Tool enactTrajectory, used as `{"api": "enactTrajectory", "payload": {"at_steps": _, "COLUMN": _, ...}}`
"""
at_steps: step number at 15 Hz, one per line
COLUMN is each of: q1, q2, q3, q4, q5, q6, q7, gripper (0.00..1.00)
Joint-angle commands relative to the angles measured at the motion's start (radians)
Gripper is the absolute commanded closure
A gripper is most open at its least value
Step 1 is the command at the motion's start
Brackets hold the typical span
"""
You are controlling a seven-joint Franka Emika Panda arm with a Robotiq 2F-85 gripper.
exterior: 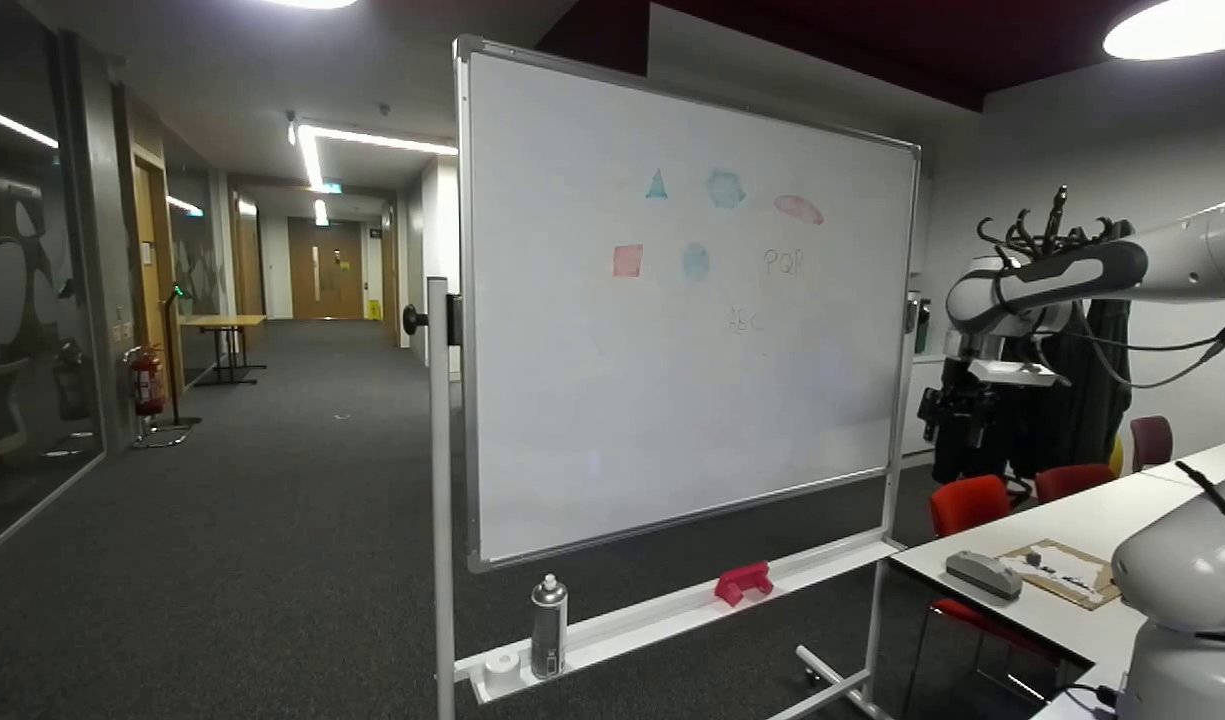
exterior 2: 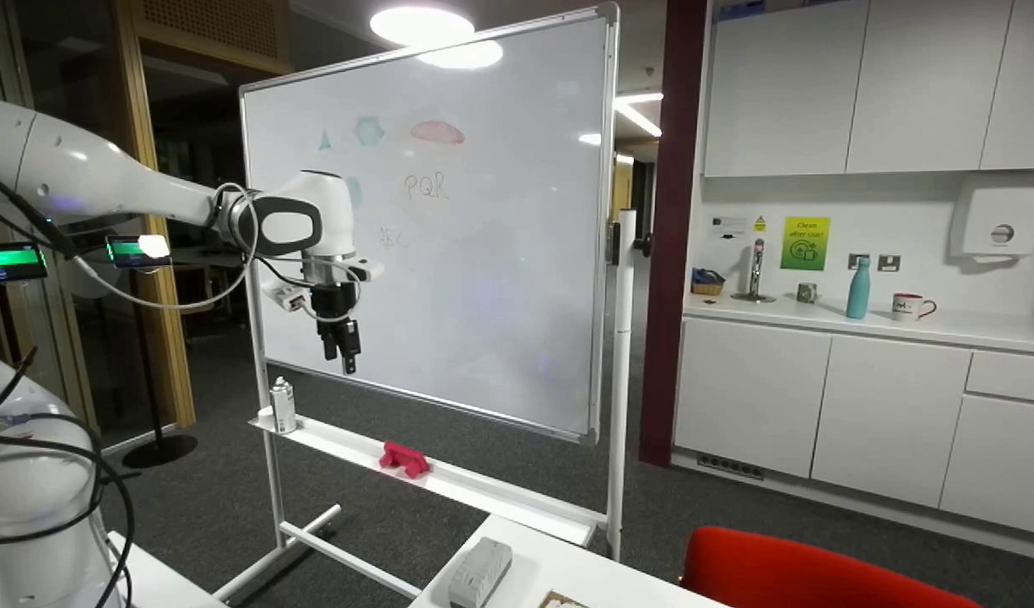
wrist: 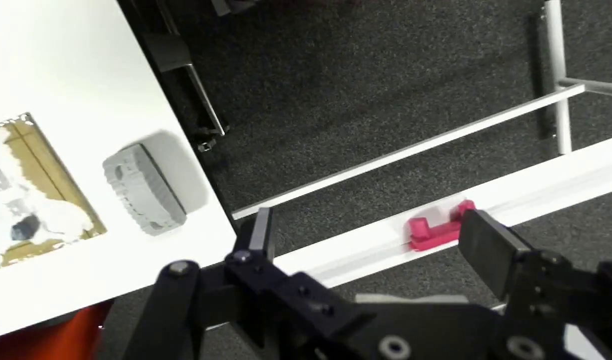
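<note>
In both exterior views the gripper (wrist: 368,220) hangs well above the tray (wrist: 345,256) below the whiteboard (exterior 2: 500,253), its jaws spread to a wide gap. The red bracket-like piece (wrist: 435,236) lies on that tray, between three and four o'clock in the wrist view (one jaw partly screens it there). A grey block (wrist: 145,192) rests on the white table (wrist: 81,90) toward nine o'clock, near a brown board (wrist: 46,172) patched with white.

You see the whiteboard (exterior: 672,390) obliquely from opposite ends in both exterior views; your close wrist view looks down past the tool (wrist: 368,220).
</note>
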State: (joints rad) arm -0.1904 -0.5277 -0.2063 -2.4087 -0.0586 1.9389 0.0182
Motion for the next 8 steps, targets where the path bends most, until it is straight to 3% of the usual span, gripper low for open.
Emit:
{"api": "enactTrajectory", "payload": {"at_steps": 1, "q1": -0.028, "q2": 0.127, "q3": -0.081, "q4": 0.082, "q5": -0.008, "q6": 0.043, "q7": -0.127, "gripper": 0.0}}
{"api": "enactTrajectory", "payload": {"at_steps": 2, "q1": -0.021, "q2": 0.164, "q3": -0.107, "q4": 0.108, "q5": 0.008, "q6": 0.064, "q7": -0.184, "gripper": 0.0}}
{"api": "enactTrajectory", "payload": {"at_steps": 3, "q1": -0.034, "q2": 0.076, "q3": -0.064, "q4": 0.036, "q5": -0.003, "q6": 0.041, "q7": -0.105, "gripper": 0.0}}
{"api": "enactTrajectory", "payload": {"at_steps": 8, "q1": -0.034, "q2": 0.099, "q3": -0.066, "q4": 0.045, "q5": -0.003, "q6": 0.046, "q7": -0.115, "gripper": 0.0}}
